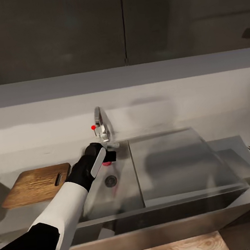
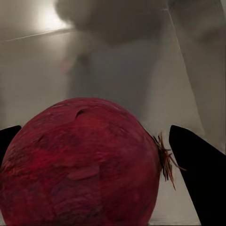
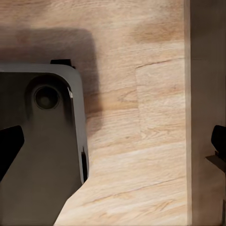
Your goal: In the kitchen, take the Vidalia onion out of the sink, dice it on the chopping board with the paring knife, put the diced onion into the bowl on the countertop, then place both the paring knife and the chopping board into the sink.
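The left arm stretches forward and down into the sink [image 1: 174,166], its gripper [image 1: 110,157] spread around the onion [image 2: 82,165] between its fingers [image 2: 200,181], just below the tap [image 1: 101,128]. The right gripper [image 3: 113,146] hangs spread over wooden floor [image 3: 141,141].

Our left arm reaches forward and down from the lower left of the head view, white forearm leading into a black wrist. Our left claw [image 1: 107,159] sits low, its dark fingers [image 2: 200,181] spread apart. Our right claw [image 3: 113,141] points straight down, fingertips [image 3: 9,146] wide apart, gripping nothing.
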